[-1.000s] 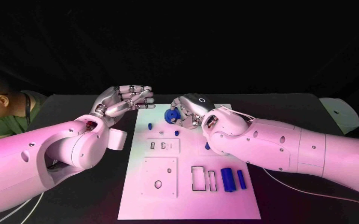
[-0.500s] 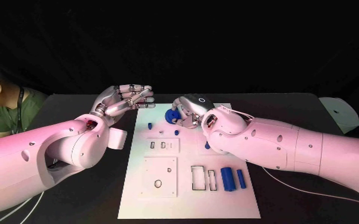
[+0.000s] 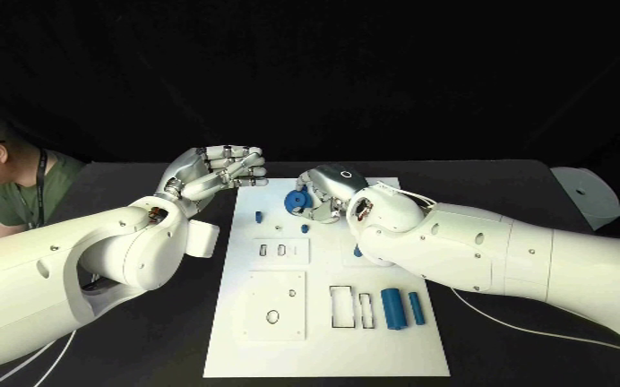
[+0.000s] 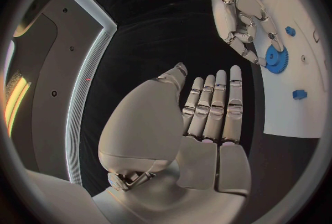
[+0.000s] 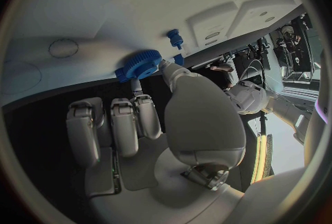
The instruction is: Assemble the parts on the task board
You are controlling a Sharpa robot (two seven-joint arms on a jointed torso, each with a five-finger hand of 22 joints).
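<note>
The right hand holds a blue gear at the far end of the board, pinched between thumb and fingers. In the right wrist view the gear sits just past the fingertips, close against the white board surface; whether it touches the board cannot be told. In the left wrist view the gear shows its toothed rim and a centre hole, under the right hand's curled fingers.

The gear is flat and round, so its axis runs through the hole. It appears tilted, partly facing the camera in the head view, not lying flat. It lies on the left side of the right hand, toward the left hand, which hovers just off the board's far left corner. The left hand holds nothing; its fingers lie side by side, bent at the tips.

Two small blue pegs stand just nearer than the gear, the second to its right. Judging by this, the next move turns on setting the gear down on the board and letting go, so the gear must level out first. The right hand is the nearer one for this. Two blue bars lie at the board's near right.
</note>
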